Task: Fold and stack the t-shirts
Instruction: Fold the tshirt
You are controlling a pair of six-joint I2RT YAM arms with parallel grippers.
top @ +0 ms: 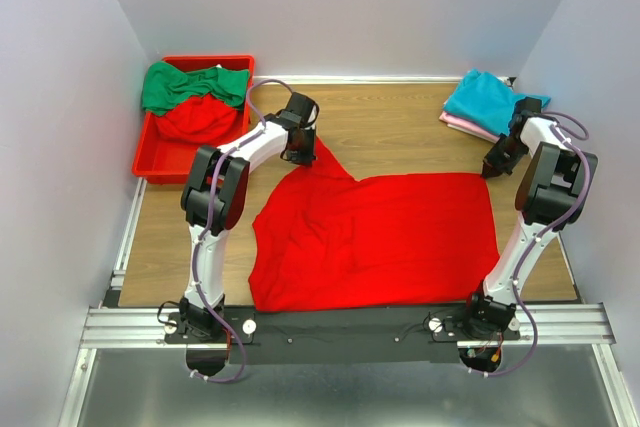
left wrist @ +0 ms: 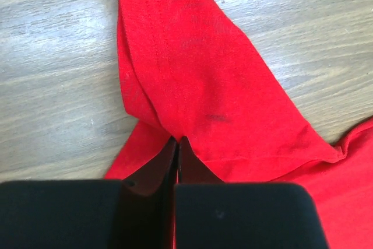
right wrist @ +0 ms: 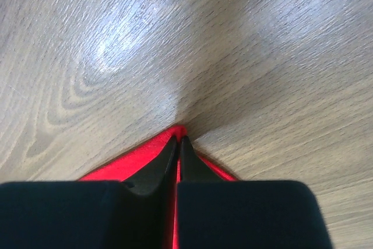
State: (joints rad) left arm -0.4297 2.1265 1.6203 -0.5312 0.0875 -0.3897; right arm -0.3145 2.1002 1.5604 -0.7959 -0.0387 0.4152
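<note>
We see the red shirt (top: 380, 237) spread on the bench (top: 400, 127) | left claw (left wrist: 178, 139) and right claw (right wrist: 179, 138) each clenched on a far corner | risk: thin pinches may slip if we pull unevenly.

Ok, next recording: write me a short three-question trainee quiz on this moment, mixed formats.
1. True or false: the left gripper and the right gripper are each shut on the red t-shirt.
2. Fill in: the red bin holds a red cloth and a ____ one.
3. The teal t-shirt lies on: A the red bin, B a pink t-shirt, C the red t-shirt.
Key: 1 true; 2 green; 3 B.
</note>
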